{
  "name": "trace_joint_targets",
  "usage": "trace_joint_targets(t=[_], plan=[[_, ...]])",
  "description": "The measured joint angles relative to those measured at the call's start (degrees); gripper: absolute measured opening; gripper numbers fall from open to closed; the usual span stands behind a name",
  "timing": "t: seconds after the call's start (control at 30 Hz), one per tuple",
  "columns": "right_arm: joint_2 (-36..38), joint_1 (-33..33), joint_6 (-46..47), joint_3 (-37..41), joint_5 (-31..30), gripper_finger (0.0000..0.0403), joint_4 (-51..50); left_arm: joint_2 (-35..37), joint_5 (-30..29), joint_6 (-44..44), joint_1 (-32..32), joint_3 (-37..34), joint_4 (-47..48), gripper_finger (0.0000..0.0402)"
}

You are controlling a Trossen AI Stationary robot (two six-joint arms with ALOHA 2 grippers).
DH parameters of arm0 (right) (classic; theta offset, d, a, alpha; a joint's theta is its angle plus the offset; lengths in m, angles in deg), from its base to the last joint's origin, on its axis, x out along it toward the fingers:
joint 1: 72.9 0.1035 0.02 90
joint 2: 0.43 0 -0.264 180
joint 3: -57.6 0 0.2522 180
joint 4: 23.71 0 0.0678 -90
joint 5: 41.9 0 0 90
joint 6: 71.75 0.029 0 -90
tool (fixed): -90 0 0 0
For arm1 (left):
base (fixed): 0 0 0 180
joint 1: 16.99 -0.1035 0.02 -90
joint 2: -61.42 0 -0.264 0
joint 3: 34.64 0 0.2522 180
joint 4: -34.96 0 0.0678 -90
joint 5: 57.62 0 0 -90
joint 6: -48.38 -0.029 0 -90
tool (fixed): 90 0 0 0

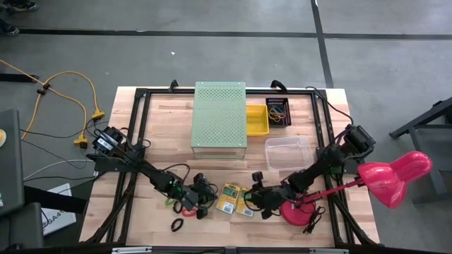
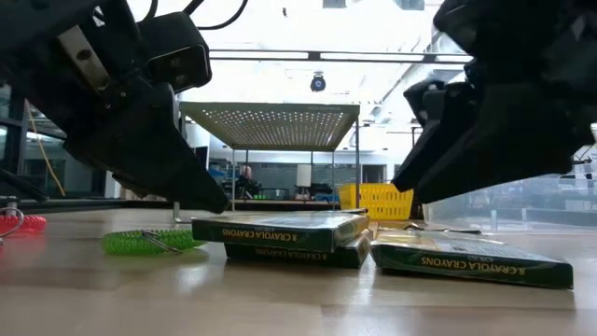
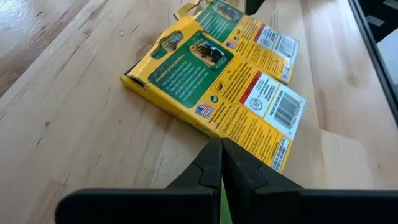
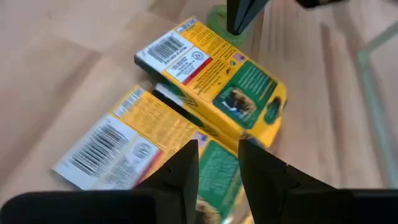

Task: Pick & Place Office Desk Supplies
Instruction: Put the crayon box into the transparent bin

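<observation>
High view showed two crayon boxes (image 1: 235,200) lying between the grippers, one overlapping the other. Left gripper (image 3: 221,163), fingers pressed together, pointed at them from just beside; right gripper (image 4: 217,163), fingers slightly apart, hovered over the lower box.

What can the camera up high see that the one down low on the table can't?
Only the high view shows the pink lamp, a black band loop near the front edge, and the top of the pale-green perforated box.

Only the low view shows that one crayon box rests partly on top of another, with a third flat beside them, the words CRAYOLA CRAYONS on their edges, and the room behind.

Both show the crayon boxes, a green band loop, the yellow bin, and the left gripper and right gripper on either side of the boxes.
</observation>
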Motion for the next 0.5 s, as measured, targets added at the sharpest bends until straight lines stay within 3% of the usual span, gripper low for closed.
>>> trace_joint_targets(t=[0.2,0.5], plan=[[0.0,0.4,-9.5,0.0,-2.0,0.0101,2.2,0.0,0.0,0.5,0.0,0.0,-1.2,0.0001],[-3.1,-0.2,-14.0,-0.2,-0.7,0.0105,6.9,0.0,0.1,1.9,0.0,0.0,-0.7,0.0001]])
